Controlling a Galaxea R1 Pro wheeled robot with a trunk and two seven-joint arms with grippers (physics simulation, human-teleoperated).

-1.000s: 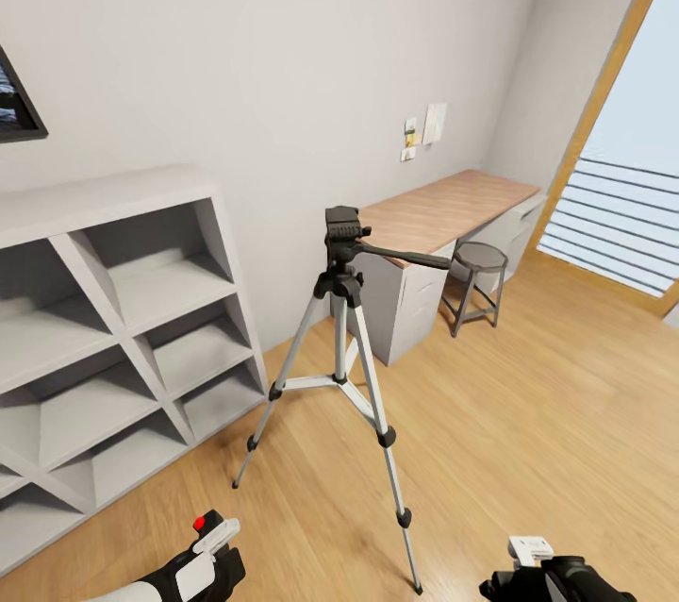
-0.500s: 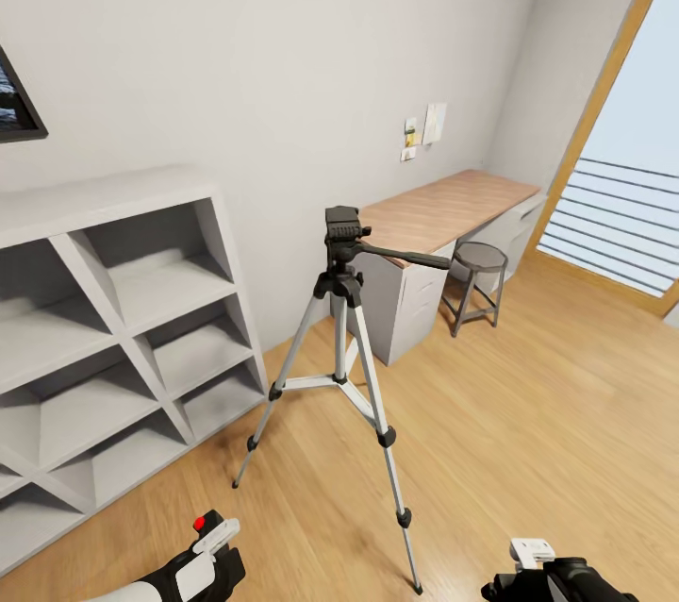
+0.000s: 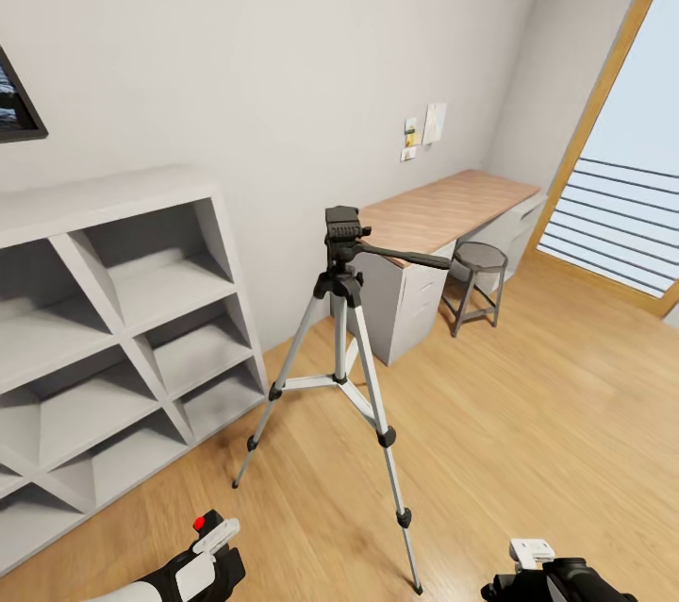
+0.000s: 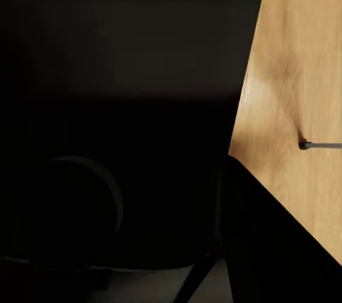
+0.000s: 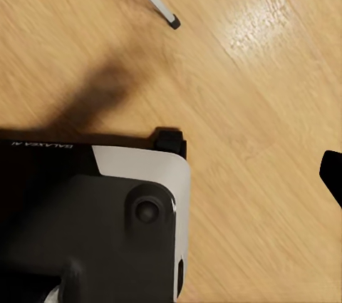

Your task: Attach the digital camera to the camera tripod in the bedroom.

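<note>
We stand facing the waist-high camera tripod with three silver metal legs and a black head (image 3: 341,338), which rests on the light wood plank floor (image 3: 528,432) between the white cube shelves (image 3: 113,319) and the wood-topped white worktop (image 3: 443,210) with its round grey stool (image 3: 478,286). The tripod's long black pan handle (image 3: 405,255) points toward the stool, and the mounting plate on top of the head looks bare.

Our left gripper (image 3: 215,545) sits low at the near edge of the head view, well short of the tripod. Its black fingers (image 3: 215,536) appear closed around the small black digital camera with a red round button on top (image 3: 203,526); the left wrist view is almost wholly dark with something close against the lens, which fits a held object, and a tripod foot (image 4: 304,144) shows on the floor beyond. Our right gripper (image 3: 530,553) hangs low on the other side, above bare floor near another tripod foot (image 5: 173,22); we cannot tell how wide its fingers stand.

The step in hand, as we judge it, is bringing the camera up to the tripod head. To do it well we should raise the left arm high enough to clear the head, keep the camera's base level and facing down, and come in from the shelf side, away from the pan handle. A nudge to a leg could tip the stand, so the descent should be slow and straight.
</note>
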